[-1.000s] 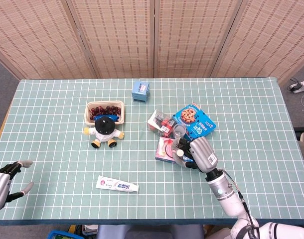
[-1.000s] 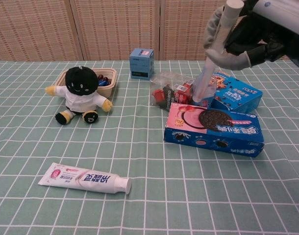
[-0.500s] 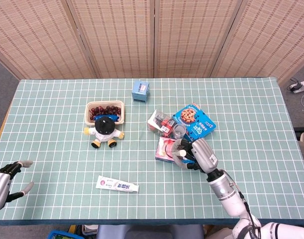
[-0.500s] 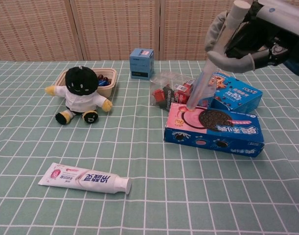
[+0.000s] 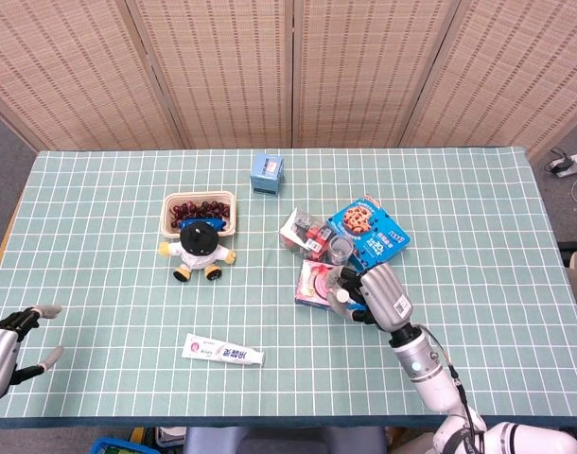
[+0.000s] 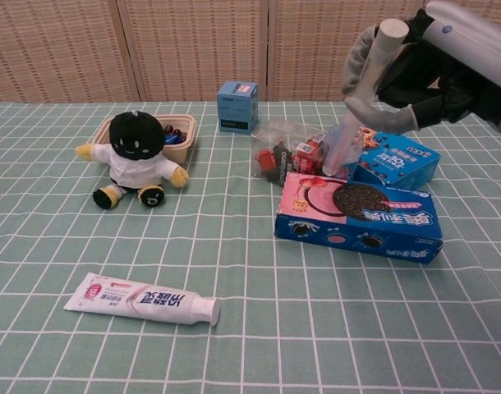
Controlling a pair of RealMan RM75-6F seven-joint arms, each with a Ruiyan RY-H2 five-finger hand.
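My right hand [image 6: 415,78] grips a tube [image 6: 355,115], tilted, its lower end over the cookie box [image 6: 357,215]. My left hand [image 5: 7,345] is open, far away.

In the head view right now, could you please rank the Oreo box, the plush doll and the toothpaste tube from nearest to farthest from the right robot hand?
1. Oreo box: directly left of the right robot hand, under its fingers.
2. Toothpaste tube: left, toward the near table edge.
3. Plush doll: far left, beside the fruit tray.
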